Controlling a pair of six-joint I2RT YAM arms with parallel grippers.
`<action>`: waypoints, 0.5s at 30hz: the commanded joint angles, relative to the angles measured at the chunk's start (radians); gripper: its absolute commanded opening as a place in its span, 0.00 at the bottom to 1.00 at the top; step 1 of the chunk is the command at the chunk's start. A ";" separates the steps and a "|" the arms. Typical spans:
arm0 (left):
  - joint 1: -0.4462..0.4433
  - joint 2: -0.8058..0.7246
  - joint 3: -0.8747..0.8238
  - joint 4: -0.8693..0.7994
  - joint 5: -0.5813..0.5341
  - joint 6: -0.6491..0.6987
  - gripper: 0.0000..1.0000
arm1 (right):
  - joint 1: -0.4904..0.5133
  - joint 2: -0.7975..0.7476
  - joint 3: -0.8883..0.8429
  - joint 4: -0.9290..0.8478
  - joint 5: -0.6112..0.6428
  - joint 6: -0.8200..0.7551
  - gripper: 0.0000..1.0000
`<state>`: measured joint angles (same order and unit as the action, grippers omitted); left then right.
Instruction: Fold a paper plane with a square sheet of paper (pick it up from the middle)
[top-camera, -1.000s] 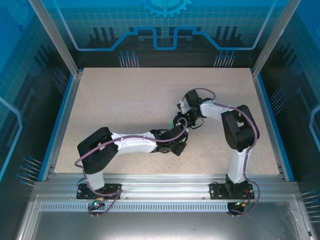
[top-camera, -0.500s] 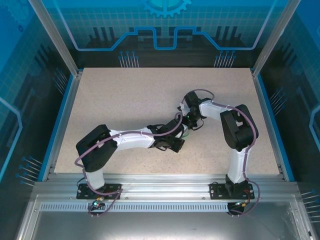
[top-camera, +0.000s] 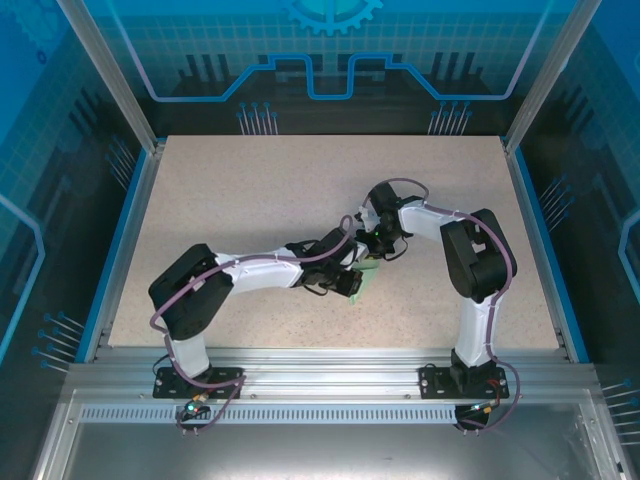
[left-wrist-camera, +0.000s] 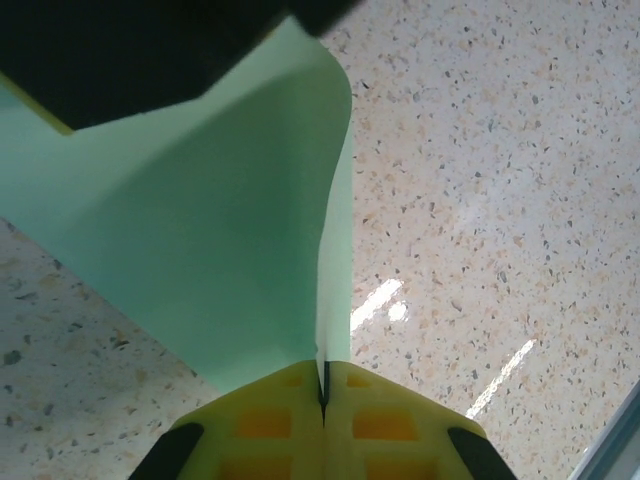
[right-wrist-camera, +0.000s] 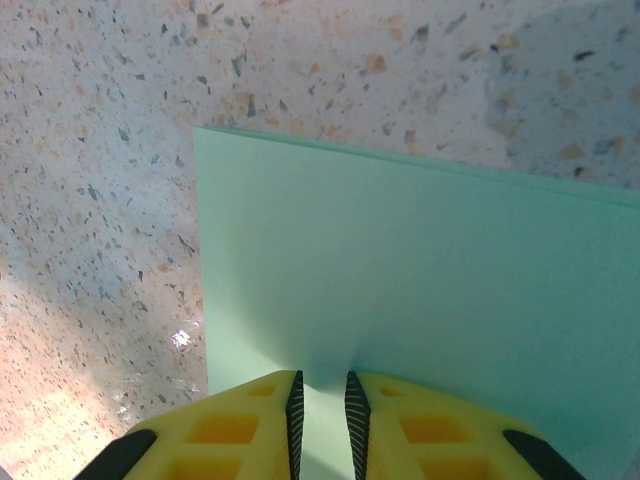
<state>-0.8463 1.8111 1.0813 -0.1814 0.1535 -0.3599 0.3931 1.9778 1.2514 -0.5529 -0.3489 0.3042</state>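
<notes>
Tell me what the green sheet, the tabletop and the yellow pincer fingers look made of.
Green sheet: thin matte paper, curving softly where pinched. Tabletop: speckled stone-look composite or laminate, glossy, with light glints. Right pincer's fingers: yellow moulded plastic, probably, with recessed pockets.

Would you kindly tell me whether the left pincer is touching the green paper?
Touching. The left wrist view shows the left pincer shut on the green paper, whose edge runs into the seam between the yellow fingers.

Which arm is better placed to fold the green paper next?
Probably left: left fingers pinch the paper's lifted edge, ready to carry it over; the right fingers sit slightly apart against the flat part.
</notes>
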 joint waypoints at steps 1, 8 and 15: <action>0.014 0.007 -0.014 0.017 0.049 0.010 0.00 | 0.011 0.017 -0.004 -0.051 0.010 -0.015 0.22; 0.032 0.025 -0.028 0.040 0.061 0.001 0.00 | 0.013 0.014 -0.004 -0.051 0.005 -0.007 0.23; 0.039 0.027 -0.047 0.048 0.057 -0.009 0.00 | 0.013 0.007 -0.007 -0.040 -0.005 0.014 0.24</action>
<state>-0.8169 1.8233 1.0573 -0.1474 0.1921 -0.3607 0.3931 1.9778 1.2514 -0.5522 -0.3550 0.3065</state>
